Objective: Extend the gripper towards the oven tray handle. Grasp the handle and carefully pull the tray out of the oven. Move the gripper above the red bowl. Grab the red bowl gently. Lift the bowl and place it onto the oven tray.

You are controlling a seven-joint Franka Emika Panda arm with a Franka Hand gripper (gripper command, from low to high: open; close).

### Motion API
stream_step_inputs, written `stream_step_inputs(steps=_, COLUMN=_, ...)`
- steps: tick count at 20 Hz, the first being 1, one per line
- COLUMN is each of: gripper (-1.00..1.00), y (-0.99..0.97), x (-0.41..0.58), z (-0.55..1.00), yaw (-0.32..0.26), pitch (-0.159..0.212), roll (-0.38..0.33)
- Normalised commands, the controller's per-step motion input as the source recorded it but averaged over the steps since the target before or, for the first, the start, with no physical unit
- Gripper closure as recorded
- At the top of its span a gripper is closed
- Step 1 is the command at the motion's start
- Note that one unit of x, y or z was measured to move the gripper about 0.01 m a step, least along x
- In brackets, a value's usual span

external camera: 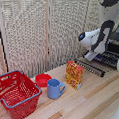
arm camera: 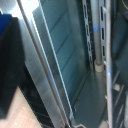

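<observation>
**At the oven's mouth, bowl not yet touched**

Over at the right edge of the exterior view, the arm [external camera: 97, 39] is reaching in toward the oven [external camera: 115, 51], its white-and-black wrist angled down at the front of the box. The gripper itself is hard to pick out there, lost against the dark oven front, so whether its fingers are spread or closed on anything I cannot tell. The wrist view is no help on that score: just a black finger with some blue at the left edge, slanting metal bars and a glassy dark panel very close to the lens, blurred.

Wire rack bars [external camera: 95, 66] show low on the oven, sticking out toward the table in the right middle of the exterior frame. Whether that is the tray already drawn out or the door flap, I can't say for certain.

Now the red bowl [external camera: 43, 79]. It sits on the table in the lower left-centre of the frame, just behind the blue mug [external camera: 54, 89] and just beside the red basket [external camera: 17, 93], well apart from the arm. An orange packet [external camera: 74, 74] stands between it and the oven.

My read: we're in the first half, working at the handle. At best the pull is under way. The move over the bowl, the grab, the lift and the placing are all left to do.
</observation>
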Motion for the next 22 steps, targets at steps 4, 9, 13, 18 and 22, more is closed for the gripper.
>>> stream_step_inputs(steps=4, gripper=1.00, y=0.00, x=0.000, z=0.00, yaw=0.000, pitch=0.000, roll=0.018)
stream_step_inputs(steps=9, gripper=1.00, y=-0.02, x=0.015, z=-0.05, yaw=0.021, pitch=0.008, roll=0.050)
stream_step_inputs(steps=13, gripper=1.00, y=-0.08, x=-0.034, z=-0.06, yaw=0.041, pitch=0.000, roll=0.057)
stream_step_inputs(steps=18, gripper=1.00, y=0.58, x=0.003, z=-0.11, yaw=0.003, pitch=-0.034, roll=0.073)
stream_step_inputs(steps=22, gripper=1.00, y=0.90, x=0.089, z=-0.10, yaw=-0.017, pitch=-0.048, roll=0.081)
